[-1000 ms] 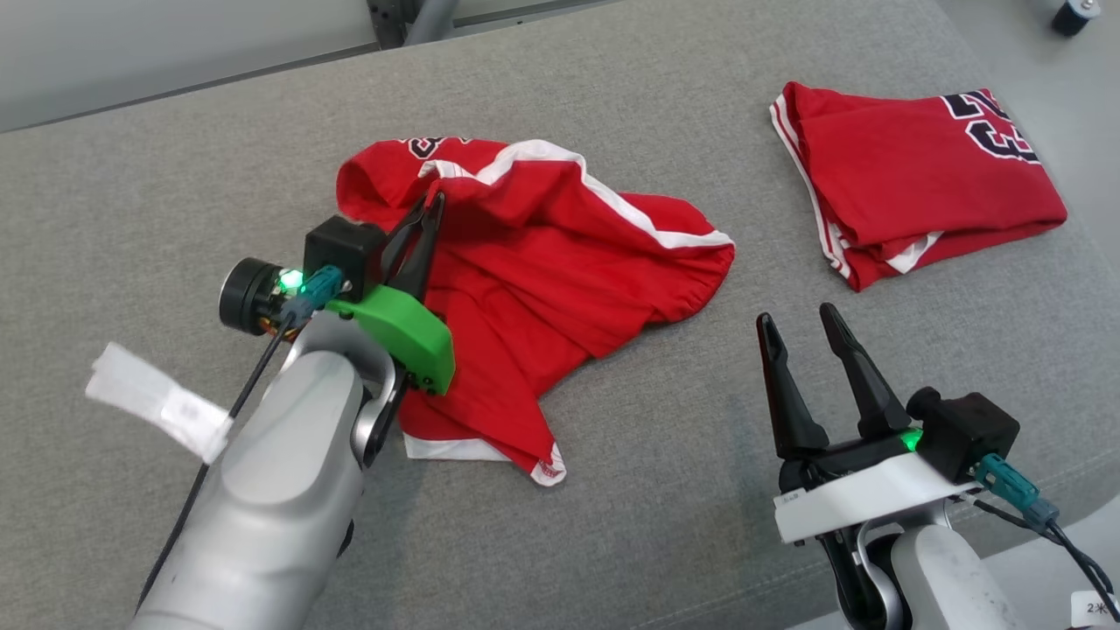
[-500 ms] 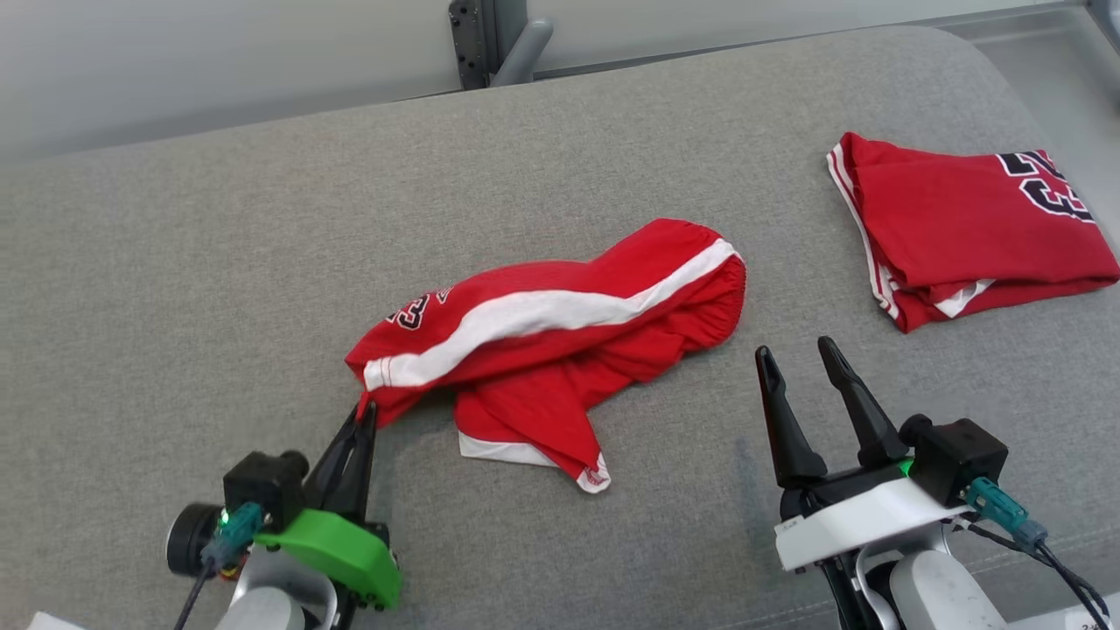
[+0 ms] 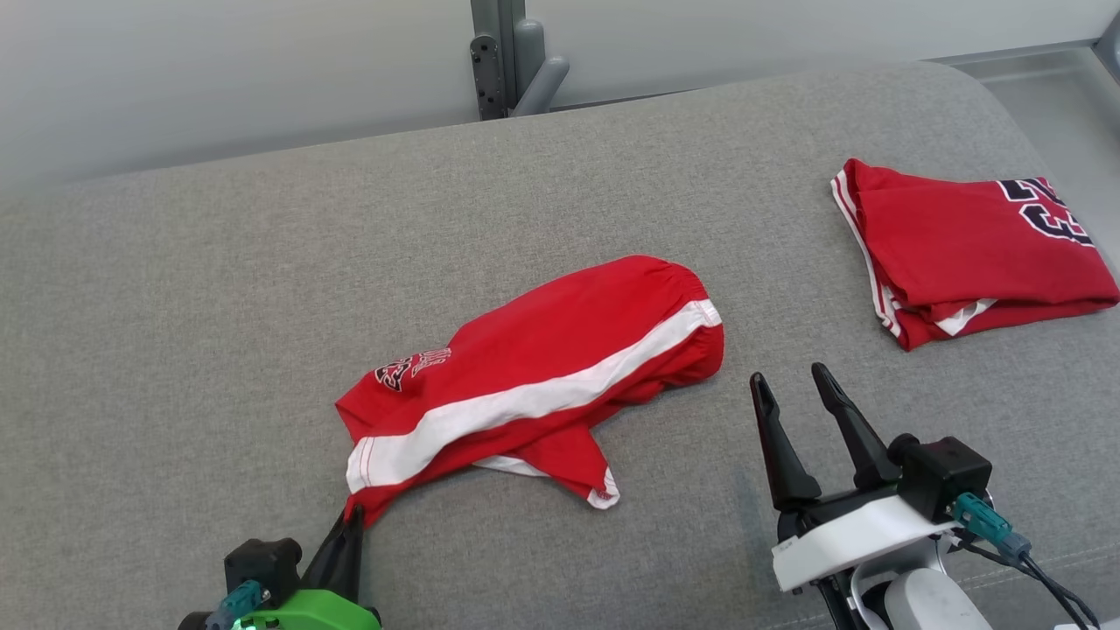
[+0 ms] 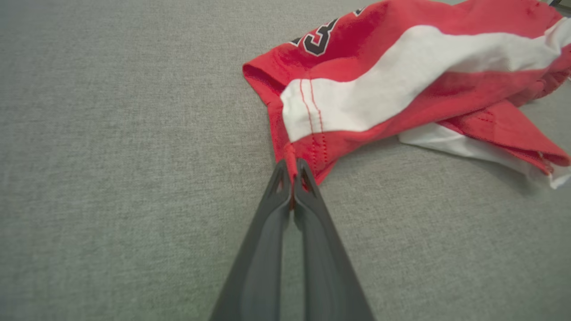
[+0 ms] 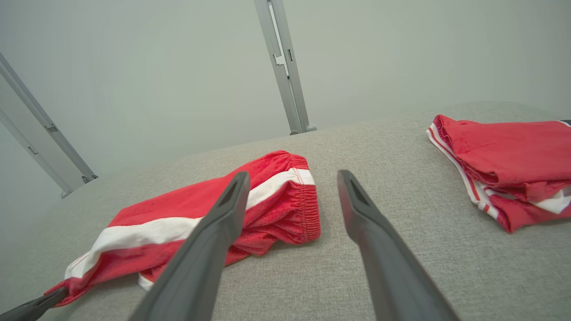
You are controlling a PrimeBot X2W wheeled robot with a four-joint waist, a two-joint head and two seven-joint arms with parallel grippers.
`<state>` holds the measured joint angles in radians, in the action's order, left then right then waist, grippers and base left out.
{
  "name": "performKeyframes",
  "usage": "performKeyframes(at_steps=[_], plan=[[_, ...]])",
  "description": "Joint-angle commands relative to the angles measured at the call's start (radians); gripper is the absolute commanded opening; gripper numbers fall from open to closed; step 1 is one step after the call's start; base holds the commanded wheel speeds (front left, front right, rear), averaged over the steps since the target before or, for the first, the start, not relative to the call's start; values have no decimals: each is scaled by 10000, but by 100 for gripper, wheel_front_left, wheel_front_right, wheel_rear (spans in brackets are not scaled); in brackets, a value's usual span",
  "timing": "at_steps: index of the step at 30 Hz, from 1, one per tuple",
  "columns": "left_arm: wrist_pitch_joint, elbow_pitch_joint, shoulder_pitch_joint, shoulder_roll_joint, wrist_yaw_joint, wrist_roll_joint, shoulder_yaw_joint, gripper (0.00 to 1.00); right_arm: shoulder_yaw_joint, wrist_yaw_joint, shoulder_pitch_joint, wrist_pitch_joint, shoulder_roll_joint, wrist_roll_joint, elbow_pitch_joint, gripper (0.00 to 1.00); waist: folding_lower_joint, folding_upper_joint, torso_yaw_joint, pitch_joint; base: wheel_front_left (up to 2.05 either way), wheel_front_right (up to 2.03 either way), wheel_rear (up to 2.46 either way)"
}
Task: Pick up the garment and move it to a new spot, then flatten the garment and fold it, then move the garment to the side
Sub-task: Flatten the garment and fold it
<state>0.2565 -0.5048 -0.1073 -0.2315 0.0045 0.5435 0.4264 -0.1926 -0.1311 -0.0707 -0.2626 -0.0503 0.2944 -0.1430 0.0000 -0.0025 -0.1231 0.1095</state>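
Pressed together, the left gripper (image 3: 353, 517) is seen pinching the near corner of the red-and-white garment (image 3: 542, 367), which lies crumpled mid-way across the grey cushion (image 3: 175, 306). The right gripper (image 3: 787, 376) is held spread and empty, just beside the garment's elastic waistband end. A second red garment (image 3: 962, 254), folded, is laid well apart at the cushion's right edge.

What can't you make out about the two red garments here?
Crumpled red white-striped shorts: lower layers, head view, hidden under the top fold.
Folded red garment: its right part, right wrist view, cut off by the picture's edge.
Left gripper: how much hem it holds, left wrist view, covered by shut jaws.
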Motion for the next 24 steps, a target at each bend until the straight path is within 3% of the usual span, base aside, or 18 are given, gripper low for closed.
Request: performKeyframes(at_steps=[1, 4, 6, 7, 8, 24], plan=[[56, -137, 136, 7, -30, -34, -113, 0, 7, 9, 126, -22, -6, -77, -38, 100, 0, 25, -6, -57, 0, 0, 0], [92, -464, 239, 58, -86, -37, -244, 0, 33, 9, 182, -22, -6, -105, -104, 100, 0, 25, -2, -147, 0, 0, 0], [85, -623, 235, 96, -125, -96, -325, 48, 61, 9, 212, -22, -6, -121, -135, 100, 0, 25, 5, -194, 0, 0, 0], [90, -600, 221, 129, -123, -126, -414, 95, 78, 9, 221, -22, -6, -127, -144, 100, 0, 25, 13, -215, 0, 0, 0], [92, -562, 239, 166, -126, -138, -517, 100, 96, 9, 222, -22, -6, -128, -152, 100, 0, 25, 22, -234, 0, 0, 0], [90, 1771, 875, 748, -149, -1324, -1974, 100, 499, 9, 313, -22, -6, -388, -40, 100, 0, 25, 228, -666, 0, 0, 0]])
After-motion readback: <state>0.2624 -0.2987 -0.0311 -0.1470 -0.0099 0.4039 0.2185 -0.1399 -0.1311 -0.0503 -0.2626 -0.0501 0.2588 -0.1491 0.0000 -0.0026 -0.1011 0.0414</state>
